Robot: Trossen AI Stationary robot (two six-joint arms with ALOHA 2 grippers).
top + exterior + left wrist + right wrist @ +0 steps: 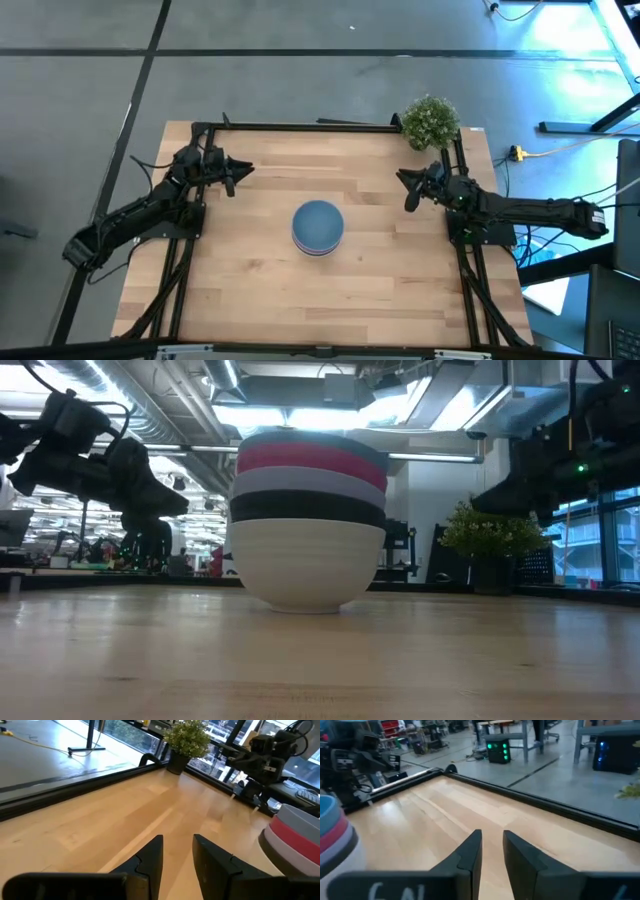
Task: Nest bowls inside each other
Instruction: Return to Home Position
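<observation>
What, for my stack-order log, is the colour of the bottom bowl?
White. The bottom bowl shows best in the low view, beneath the black bowl.

No text is showing clearly enough to read. In the right wrist view, some white marks [395,892] are standing on the dark body behind the left pincer, looking like hand-written letters or digits, but they are only partly showing, so I am not able to tell which.
</observation>
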